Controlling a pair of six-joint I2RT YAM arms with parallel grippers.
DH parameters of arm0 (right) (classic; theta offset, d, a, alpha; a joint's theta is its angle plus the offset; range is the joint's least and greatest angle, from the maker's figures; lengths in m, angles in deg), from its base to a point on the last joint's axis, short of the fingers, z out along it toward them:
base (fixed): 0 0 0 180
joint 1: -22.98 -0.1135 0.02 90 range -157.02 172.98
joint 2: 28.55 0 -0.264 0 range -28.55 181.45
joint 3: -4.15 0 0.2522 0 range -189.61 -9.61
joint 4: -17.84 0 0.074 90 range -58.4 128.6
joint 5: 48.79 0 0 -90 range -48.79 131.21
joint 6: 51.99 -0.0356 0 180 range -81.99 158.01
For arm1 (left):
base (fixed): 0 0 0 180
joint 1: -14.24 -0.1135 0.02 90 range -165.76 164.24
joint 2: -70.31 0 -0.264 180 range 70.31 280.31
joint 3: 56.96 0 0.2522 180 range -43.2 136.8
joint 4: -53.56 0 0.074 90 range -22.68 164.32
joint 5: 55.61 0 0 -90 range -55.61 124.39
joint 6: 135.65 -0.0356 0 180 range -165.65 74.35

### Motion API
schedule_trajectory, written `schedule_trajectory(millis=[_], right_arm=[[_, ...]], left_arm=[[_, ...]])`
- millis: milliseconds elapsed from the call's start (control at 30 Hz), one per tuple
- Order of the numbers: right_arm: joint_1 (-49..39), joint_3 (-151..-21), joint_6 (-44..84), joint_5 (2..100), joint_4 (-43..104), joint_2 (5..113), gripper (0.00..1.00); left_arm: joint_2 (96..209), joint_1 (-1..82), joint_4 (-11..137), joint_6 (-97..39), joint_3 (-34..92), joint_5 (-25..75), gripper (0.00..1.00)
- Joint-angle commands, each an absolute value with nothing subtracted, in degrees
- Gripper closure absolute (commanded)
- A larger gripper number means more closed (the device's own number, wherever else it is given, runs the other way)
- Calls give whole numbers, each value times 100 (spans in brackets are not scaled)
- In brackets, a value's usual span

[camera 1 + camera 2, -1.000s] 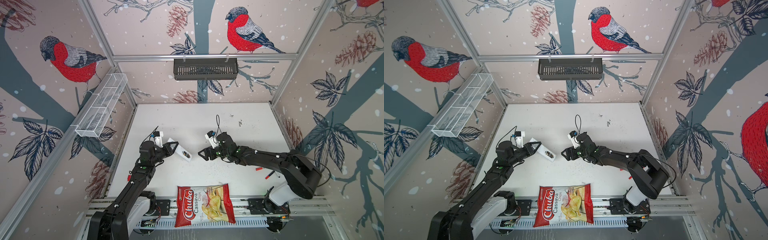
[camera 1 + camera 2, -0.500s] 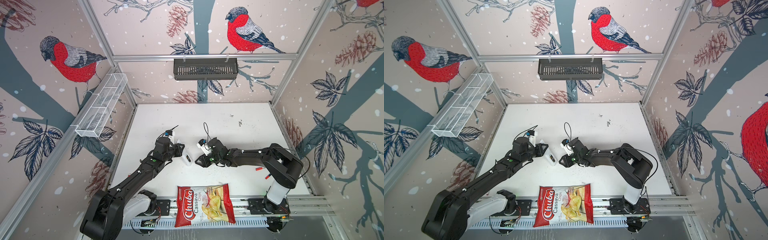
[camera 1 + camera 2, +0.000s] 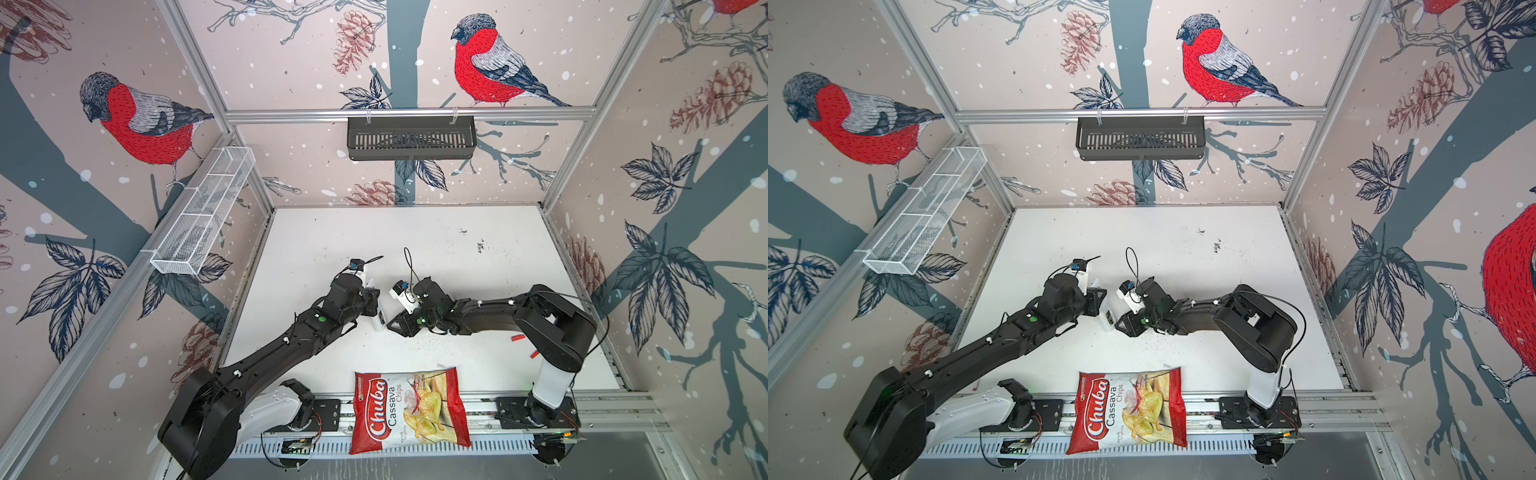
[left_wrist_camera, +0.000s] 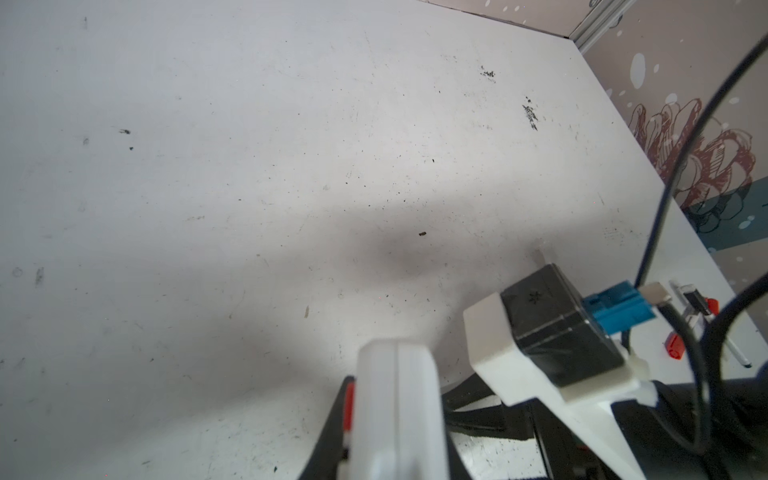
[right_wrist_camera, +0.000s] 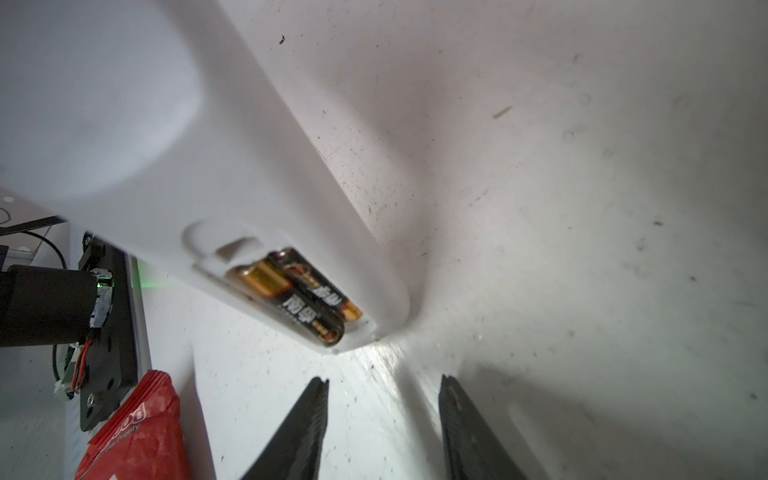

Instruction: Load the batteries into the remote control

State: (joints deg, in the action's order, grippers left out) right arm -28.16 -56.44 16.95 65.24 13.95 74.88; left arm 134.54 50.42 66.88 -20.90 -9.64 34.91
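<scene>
**A:** Two batteries [image 5: 299,291] already lie side by side in the open compartment on the back of the remote control [image 5: 291,199].

**B:** So the loading is nearly done?

**A:** I'd judge so. What may be left is pressing them fully home and fitting a cover. No cover shows in any view.

**B:** Where is the remote?

**A:** Near the middle of the tabletop [image 3: 457,257], propped steeply, and its lower end seems to touch the surface. The left fingers [image 4: 330,432] are clenched on its sides above the middle. A chips bag [image 3: 411,411] lies toward 6 o'clock from it, well apart.

**B:** And the other arm?

**A:** The right fingers [image 5: 305,428] are spread apart and grasp nothing. They sit just beside the remote's lower end, at about 3 o'clock from it in both top views.

**B:** How do the things look?

**A:** The remote's back is plain, smooth white plastic. The batteries are dark with gold-copper ends that point opposite ways. The nearer one may sit slightly proud of its slot, though I cannot tell for sure.
</scene>
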Motion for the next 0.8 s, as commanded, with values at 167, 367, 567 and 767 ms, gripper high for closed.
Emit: schedule_trajectory(millis=[167,367,567,767], right_arm=[[-2808,-5402,1711,6521,1249,7357,54],[-2808,-5289,1737,6542,1272,7321,54],[-2818,-5212,1690,6521,1160,7270,48],[-2789,-5229,1666,6511,1166,7314,47]], left_arm=[[13723,5839,6901,-2549,-627,4724,100],[13914,6258,7111,-2671,-429,5496,100],[14018,6390,7137,-2658,-375,5610,100],[13933,6390,7175,-2466,-412,5780,100]])
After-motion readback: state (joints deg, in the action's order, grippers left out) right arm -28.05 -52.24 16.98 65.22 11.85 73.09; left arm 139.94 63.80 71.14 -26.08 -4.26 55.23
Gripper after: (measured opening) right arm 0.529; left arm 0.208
